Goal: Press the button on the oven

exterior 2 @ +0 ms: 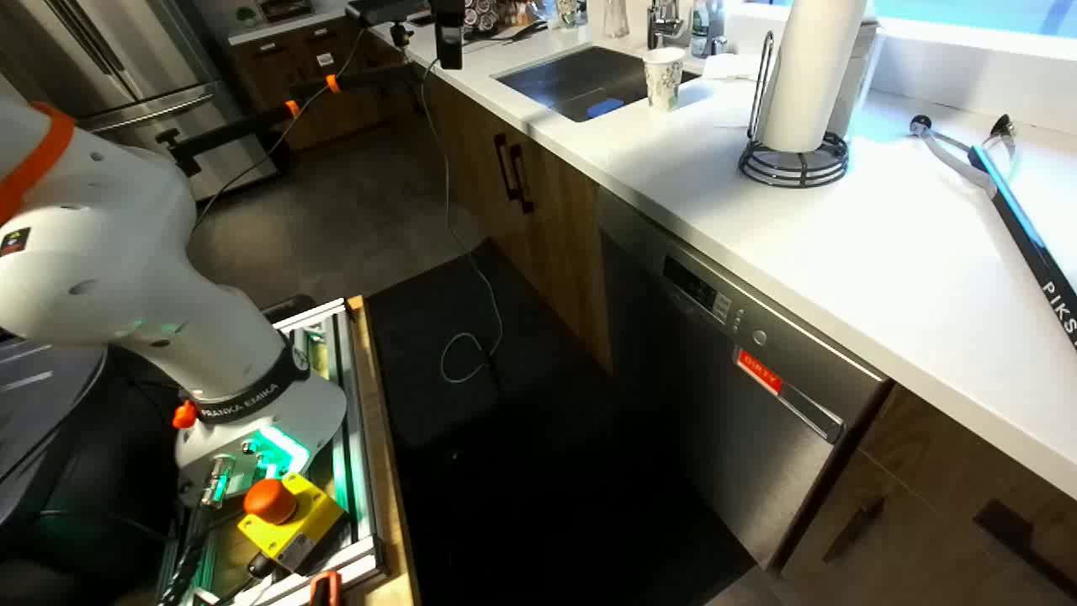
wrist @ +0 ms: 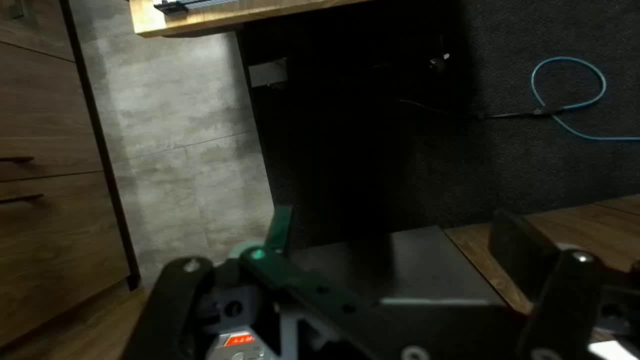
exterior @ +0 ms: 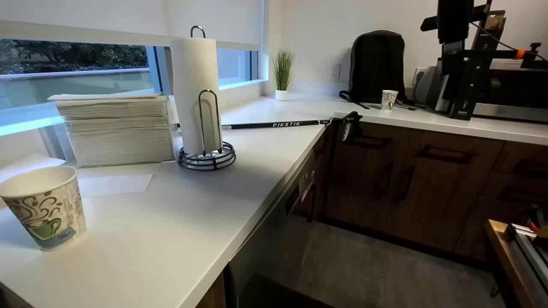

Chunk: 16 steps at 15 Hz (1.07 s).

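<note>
The oven has a grey metallic front [exterior 2: 715,412] under the white counter in an exterior view. Its top strip holds a dark display [exterior 2: 690,282], small buttons [exterior 2: 722,307] and a round button [exterior 2: 760,337]. A red "DIRTY" label [exterior 2: 760,371] is above its handle recess. Another exterior view shows the oven [exterior: 267,244] nearly edge-on. In the wrist view my gripper [wrist: 400,236] is open and empty, its fingers wide apart. The oven front [wrist: 425,257] shows between them. Part of its control panel [wrist: 239,350] shows low on the left, mostly hidden by the gripper. Both exterior views show part of the gripper.
The white counter [exterior 2: 673,194] overhangs the oven. It bears a paper towel holder [exterior 2: 795,164], a paper cup [exterior 2: 665,80] and a PIKSTIK grabber [exterior 2: 1031,231], whose handle passes the counter edge [exterior: 353,124]. Wood cabinets [exterior 2: 538,219] flank the oven. A cable [exterior 2: 471,269] lies on the dark mat.
</note>
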Tool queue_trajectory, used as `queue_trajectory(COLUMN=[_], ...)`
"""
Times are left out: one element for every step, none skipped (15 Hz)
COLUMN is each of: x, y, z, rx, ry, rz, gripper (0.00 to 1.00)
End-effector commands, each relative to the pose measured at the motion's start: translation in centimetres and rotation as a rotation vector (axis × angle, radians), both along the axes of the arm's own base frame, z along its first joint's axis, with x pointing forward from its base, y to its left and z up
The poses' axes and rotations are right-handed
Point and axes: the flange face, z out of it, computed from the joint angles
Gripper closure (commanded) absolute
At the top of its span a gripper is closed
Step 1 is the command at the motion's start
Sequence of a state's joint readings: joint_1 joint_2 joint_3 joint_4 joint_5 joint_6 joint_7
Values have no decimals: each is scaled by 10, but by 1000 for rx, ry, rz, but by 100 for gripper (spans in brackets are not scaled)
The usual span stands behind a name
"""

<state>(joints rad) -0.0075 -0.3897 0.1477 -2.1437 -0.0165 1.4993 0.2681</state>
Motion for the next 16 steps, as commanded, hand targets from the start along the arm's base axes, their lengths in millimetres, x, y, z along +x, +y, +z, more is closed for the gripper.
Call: queue_trajectory(x=[0,0,0,0,0,0,7,13,16,25,38,48,58,68,79,86], y=[0,0,0,0,0,0,4,7,0,-2,5,3,1,0,-2,-2], z=[1,1,1,1,1,1,-5,-9,-14,-19,-28,-37,-45,-54,-65,-77], rx=[0,0,0,0,0,0,27,67,118,149,183,229,245,260,283,309], ry=[1,1,1,1,1,1,-2,-20,-43,-92,-110,-144,-185,-225,-253,-271], rz=[0,0,0,0,0,0,63,96,141,155,194,209,232,253,260,272], gripper=[0,0,0,0,0,0,0,0,0,0,0,0,0,0,0,0])
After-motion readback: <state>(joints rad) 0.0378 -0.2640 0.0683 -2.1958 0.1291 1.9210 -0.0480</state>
